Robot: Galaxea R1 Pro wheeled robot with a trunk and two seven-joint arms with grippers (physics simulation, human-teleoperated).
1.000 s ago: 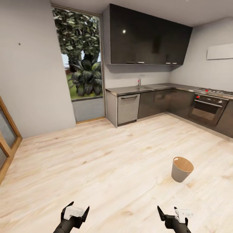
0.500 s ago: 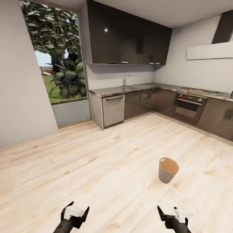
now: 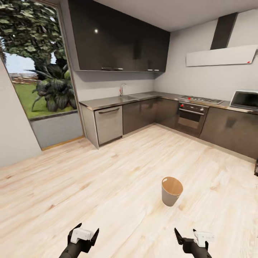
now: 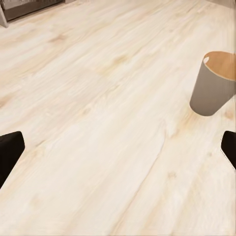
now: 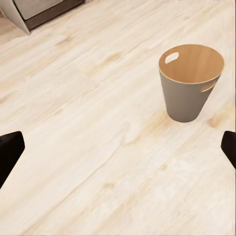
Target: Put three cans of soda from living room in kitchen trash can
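A: Progress check. What is showing of the task right now?

B: The robot is standing in the kitchen. The bin (image 3: 171,191) is sitting upright on the wooden floor (image 3: 107,186), out in the open part of it and well apart from the cabinets (image 3: 143,113) and the oven (image 3: 189,120). From the right wrist view its orange-brown inside (image 5: 191,63) is looking bare; I am seeing no can in it, though the very bottom is hidden.

A: And the cans?

B: None is showing in these views. I am judging that no can is delivered yet and all three are left to fetch from the living room.

A: Arm pose?

B: Both arms are hanging low and forward in the head view. The left tool (image 3: 83,234) and the right tool (image 3: 190,235) are both spread wide, holding nothing. The bin is lying ahead of the right tool and slightly toward the left.

A: Wrist views agreeing?

B: Yes. The dark fingertips (image 4: 10,150) are sitting far apart, with floor between them, and the same goes for the right fingertips (image 5: 10,147).
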